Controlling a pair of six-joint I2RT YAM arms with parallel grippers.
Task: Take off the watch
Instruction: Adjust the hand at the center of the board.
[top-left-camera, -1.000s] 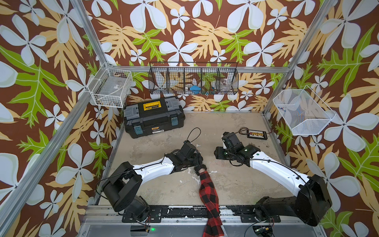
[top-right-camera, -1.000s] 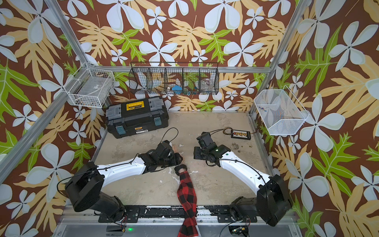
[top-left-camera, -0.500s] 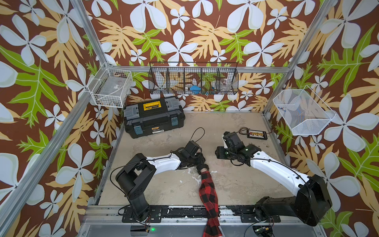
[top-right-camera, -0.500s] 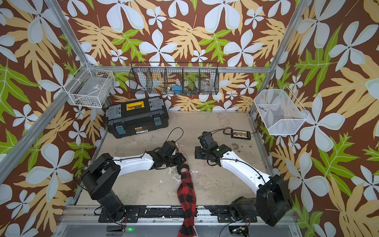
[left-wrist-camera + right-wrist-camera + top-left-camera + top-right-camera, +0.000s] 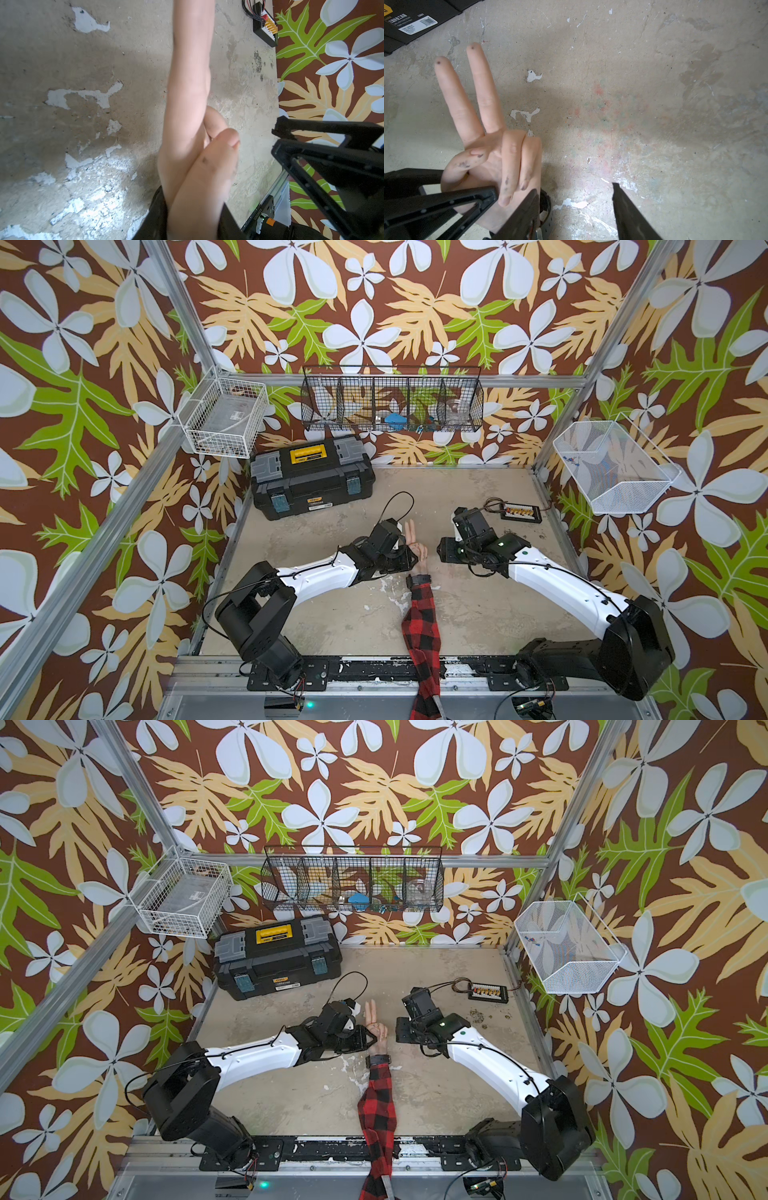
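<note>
The watch [image 5: 417, 580] is circling the mannequin hand [image 5: 417, 549] at the wrist, the left gripper [image 5: 410, 559] touching that hand from nine o'clock.

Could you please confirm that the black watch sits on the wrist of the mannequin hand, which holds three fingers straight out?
Not quite. The mannequin hand holds two fingers straight out, not three; the right wrist view shows its other fingers curled in. The black watch does sit on its wrist, as both top views show.

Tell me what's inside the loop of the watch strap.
The watch circles the wrist of a flesh-toned hand, at the red plaid sleeve's cuff. The sleeve covers the forearm, the strap the wrist itself.
</note>
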